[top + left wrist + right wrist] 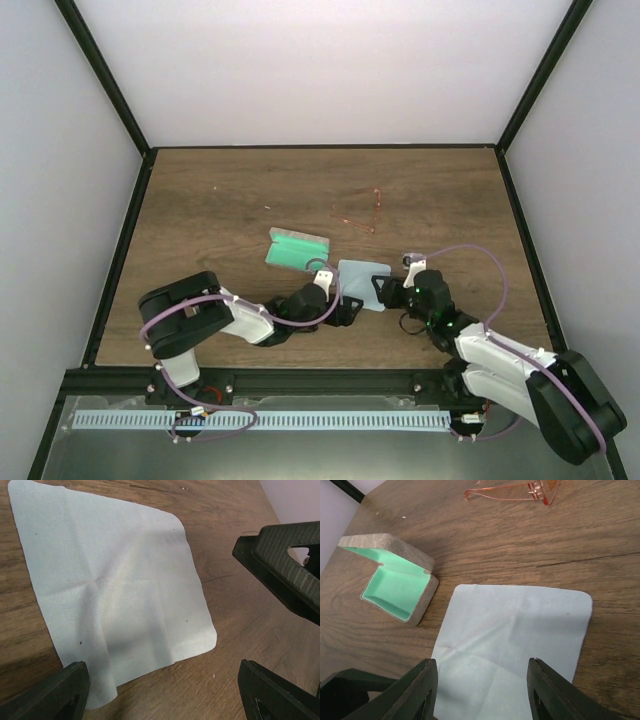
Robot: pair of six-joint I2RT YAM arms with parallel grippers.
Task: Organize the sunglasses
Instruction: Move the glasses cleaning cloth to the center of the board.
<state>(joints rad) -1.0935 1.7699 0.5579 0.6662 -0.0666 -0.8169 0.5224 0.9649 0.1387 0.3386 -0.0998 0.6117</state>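
The sunglasses (364,211), a thin red wire frame, lie on the table at mid-back; they also show at the top of the right wrist view (517,493). The open grey case with green lining (297,249) sits left of centre, and shows in the right wrist view (395,580). The pale blue cloth (362,284) lies flat between both grippers. My left gripper (347,308) is open, low at the cloth's near-left edge (110,595). My right gripper (385,292) is open, its fingers straddling the cloth's right edge (515,645).
Dark frame rails border the wooden table (250,190) at left, right and back. White walls stand behind them. The right gripper's fingers (285,565) show at the right of the left wrist view, close to the left gripper.
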